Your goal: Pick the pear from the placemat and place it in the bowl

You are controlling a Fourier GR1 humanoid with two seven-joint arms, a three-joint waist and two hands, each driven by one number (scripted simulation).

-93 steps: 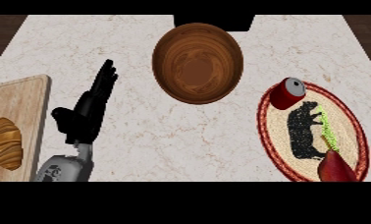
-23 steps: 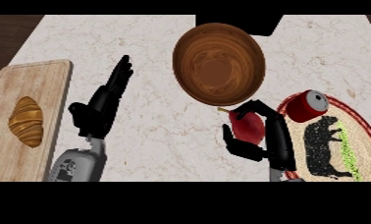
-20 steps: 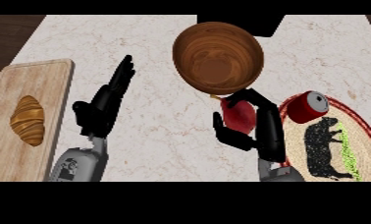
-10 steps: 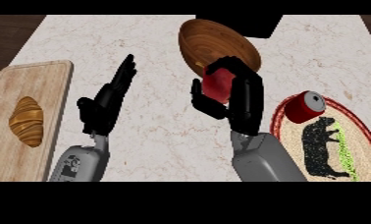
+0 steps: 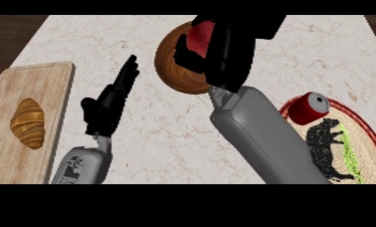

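While the grey right forearm is crossing the near part of the view, it is hiding the left side of the woven placemat (image 5: 363,135), which is also running off the right edge. A red can (image 5: 307,108) is sitting on that mat, nearer than the right hand's fingers and to their right. The left hand (image 5: 109,105) is resting with fingers straight and released, holding nothing. Bare marble counter (image 5: 95,42) is lying open beyond its fingertips, and a cutting board (image 5: 46,81) carrying a croissant (image 5: 29,122) is sitting to their left. Farther off, the right hand (image 5: 229,54) is curling round the pear (image 5: 198,34), grasping it over the wooden bowl (image 5: 172,69). Only a red, rounded patch of the pear is showing between the fingers, and the hand is covering the bowl's right part.
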